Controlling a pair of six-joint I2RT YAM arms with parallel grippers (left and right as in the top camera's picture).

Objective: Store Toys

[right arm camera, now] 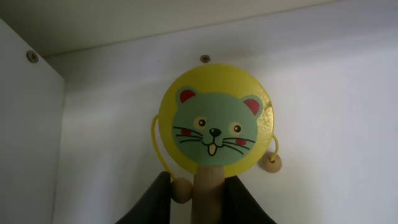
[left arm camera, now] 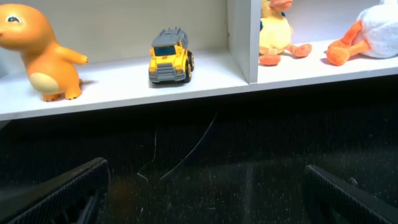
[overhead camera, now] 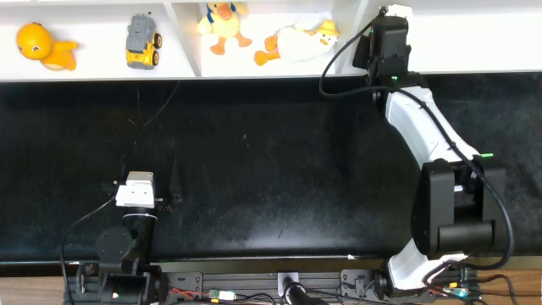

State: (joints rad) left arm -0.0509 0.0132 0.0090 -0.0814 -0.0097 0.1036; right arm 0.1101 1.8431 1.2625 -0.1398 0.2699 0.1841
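A yellow drum rattle with a green cat face (right arm camera: 214, 127) lies inside a white shelf compartment. My right gripper (right arm camera: 202, 190) is shut on its wooden handle (right arm camera: 208, 196). From above, the right gripper (overhead camera: 387, 36) is in the shelf's rightmost compartment. An orange dinosaur toy (left arm camera: 42, 57) and a yellow truck (left arm camera: 171, 56) share the left compartment. A yellow duck plush (left arm camera: 277, 34) and a white duck plush (left arm camera: 367, 37) lie in the middle one. My left gripper (left arm camera: 205, 202) is open and holds nothing, low over the black mat, facing the shelf.
The white shelf (overhead camera: 102, 72) runs along the far edge of the black mat (overhead camera: 271, 161). Upright dividers (left arm camera: 242, 37) split it into compartments. The left arm's wrist (overhead camera: 135, 190) sits near its base at the front left.
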